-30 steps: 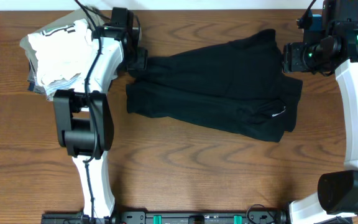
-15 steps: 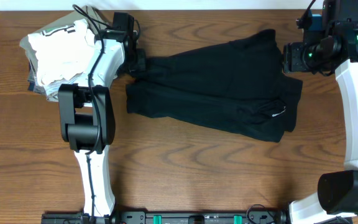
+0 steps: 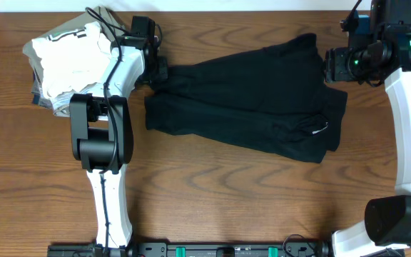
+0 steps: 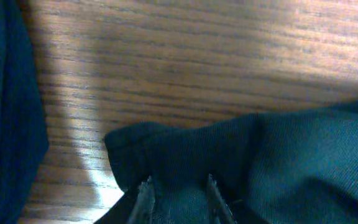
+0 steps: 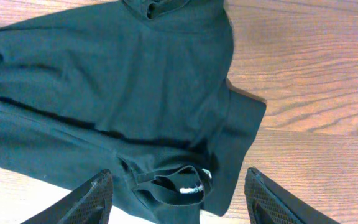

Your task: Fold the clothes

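"Where are the clothes (image 3: pixel 248 100)?"

"Lying across the table (image 3: pixel 212 200), between the two arms. They look soft, floppy and light. I think a corner or an edge is the best place to grab."

"And the claws?"

"The left gripper (image 4: pixel 178 186) is closing on a bunched corner at its end. The right gripper (image 5: pixel 182 186) is spread wide over the other end, holding nothing."

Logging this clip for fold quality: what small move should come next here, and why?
Probably lower the right gripper and close on the edge of the black garment below it. Its jaws stand wide open above the fabric, while the left gripper seems to be closing on the opposite corner, so both ends would be held for folding.
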